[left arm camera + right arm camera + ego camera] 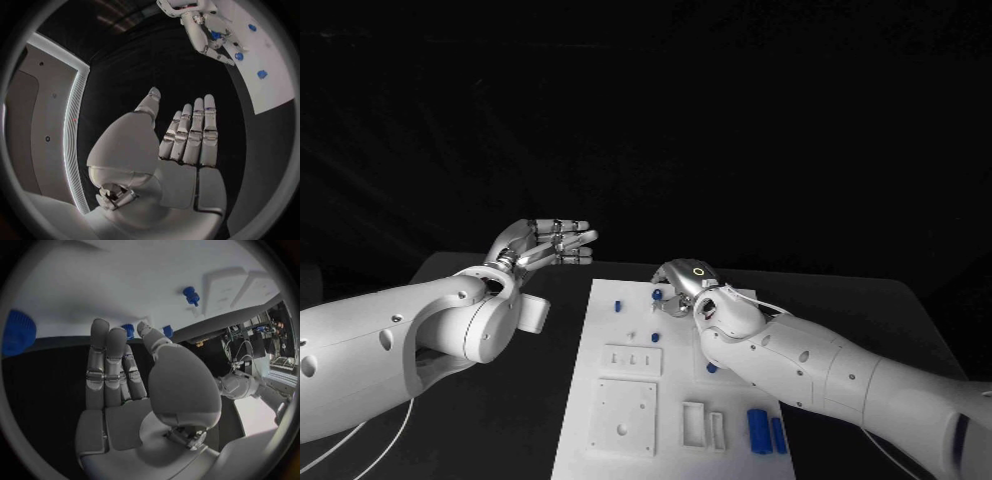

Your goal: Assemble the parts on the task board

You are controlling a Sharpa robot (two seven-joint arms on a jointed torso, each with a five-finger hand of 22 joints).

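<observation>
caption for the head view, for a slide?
Left hand open beside the board; right hand over blue parts at its far end.

The task board (pixel 625 300) lies lengthwise along the middle of the table (pixel 877 300). Two long parts (pixel 766 431) lie side by side near the board's near right corner. A small part (pixel 616 304) sits by its left edge, another (pixel 658 295) near its far edge, just beside the right hand (pixel 687 285). The left hand (pixel 545 245) hangs off the board's far left corner.

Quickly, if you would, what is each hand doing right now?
Left hand: open, holding nothing, raised off the task board.
Right hand: over the board; grip cannot be told.
</observation>
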